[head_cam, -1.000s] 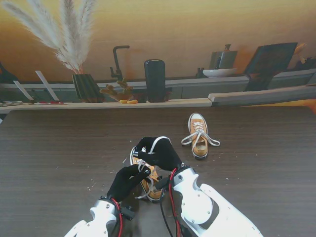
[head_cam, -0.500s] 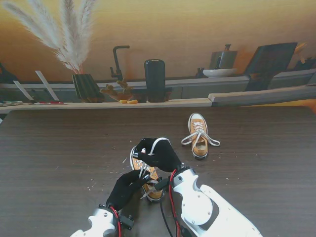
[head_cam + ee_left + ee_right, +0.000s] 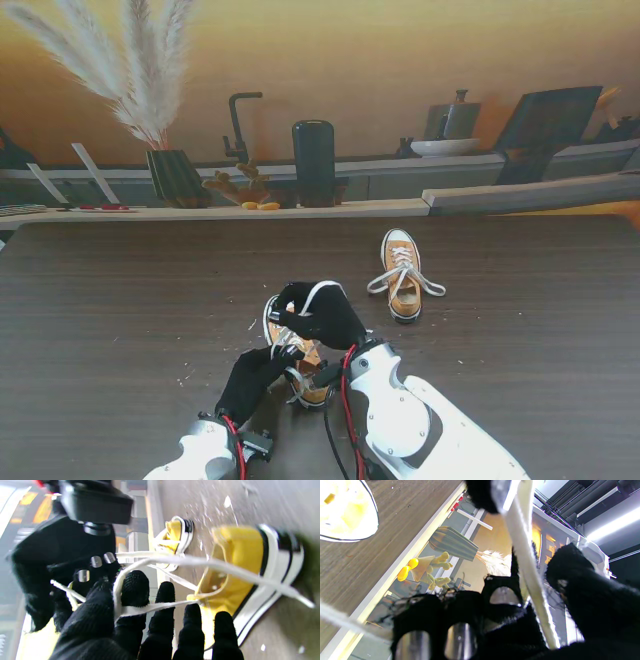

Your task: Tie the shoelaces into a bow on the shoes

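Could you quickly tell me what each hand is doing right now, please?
Left hand: partly open at the shoelace of the near shoe, lace looped round a finger.
Right hand: shut on another strand of that shoelace, held above the shoe.

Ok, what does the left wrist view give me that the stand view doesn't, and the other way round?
Only the left wrist view shows the lace wrapped around a finger of the left hand, with the lace's loose end running free past the near shoe. Only the stand view shows the layout: the far shoe lying apart, farther from me and to the right, and both arms meeting over the near shoe. Both show both shoes, both hands and the right hand holding lace.
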